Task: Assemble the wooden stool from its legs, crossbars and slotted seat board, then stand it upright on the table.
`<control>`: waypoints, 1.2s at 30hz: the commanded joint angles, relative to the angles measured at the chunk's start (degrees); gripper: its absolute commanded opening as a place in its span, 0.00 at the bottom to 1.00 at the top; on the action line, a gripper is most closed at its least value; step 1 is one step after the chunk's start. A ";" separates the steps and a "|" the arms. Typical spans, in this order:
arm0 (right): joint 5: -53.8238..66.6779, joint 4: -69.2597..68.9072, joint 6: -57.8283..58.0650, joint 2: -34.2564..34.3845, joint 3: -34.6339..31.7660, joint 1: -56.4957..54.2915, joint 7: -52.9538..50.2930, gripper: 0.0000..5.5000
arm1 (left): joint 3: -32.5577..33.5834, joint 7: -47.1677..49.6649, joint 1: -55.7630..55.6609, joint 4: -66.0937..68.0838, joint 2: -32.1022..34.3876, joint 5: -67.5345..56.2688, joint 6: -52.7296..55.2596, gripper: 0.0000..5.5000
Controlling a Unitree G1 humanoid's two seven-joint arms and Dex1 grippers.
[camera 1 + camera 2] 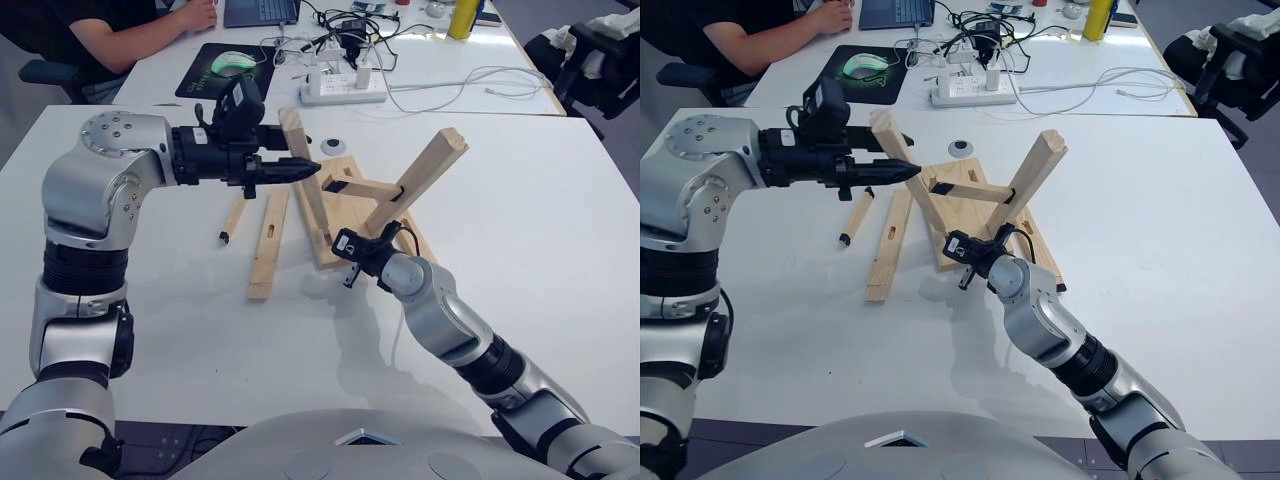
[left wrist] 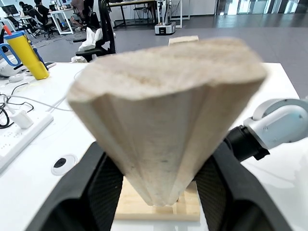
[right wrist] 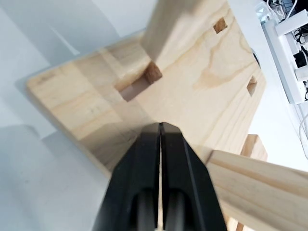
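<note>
slotted seat board flat on the white table, near its middle, slots up, long axis running away from the robot and a little to its left. two legs splayed apart, only the right one standing in it: left leg leaning up and away toward the far left, right leg slanting up to the right. between them a crossbar, about level, dark at its ends, joined to the right leg only.

left gripper high on the left leg, coming in from the left, fingers clamped on either side of the wood just under its cut top end. right gripper low at the near edge of the board, fingers pressed together with nothing between them, tips over the board beside a partly open slot; contact with the wood not clear.

left of the board, flat on the table: a loose slotted leg, long axis pointing away from the robot, nearly parallel to the board's left edge. just beside it, farther left, a short loose crossbar, dark tip toward the robot. round cable grommet in the tabletop behind the board.

farther back, a second white desk with a power strip, tangled cables, a green-lit mouse on a black mouse pad, a laptop and a yellow bottle. office chair at the far right.
</note>
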 commanded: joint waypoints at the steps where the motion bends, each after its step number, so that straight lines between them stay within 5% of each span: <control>1: 4.32 4.88 6.17 -2.17 3.73 5.86 6.35 0.00 | -0.37 -1.12 5.32 -4.71 3.08 -1.31 1.06 0.38; 12: 4.99 6.35 4.64 -2.67 2.46 6.37 6.85 0.00 | 6.29 4.45 10.25 -5.45 -0.13 -4.56 -4.91 0.38; 36: 5.45 6.42 3.85 -3.41 3.22 6.10 7.73 0.00 | 2.53 4.67 11.79 -4.66 -0.38 -3.00 -7.36 0.38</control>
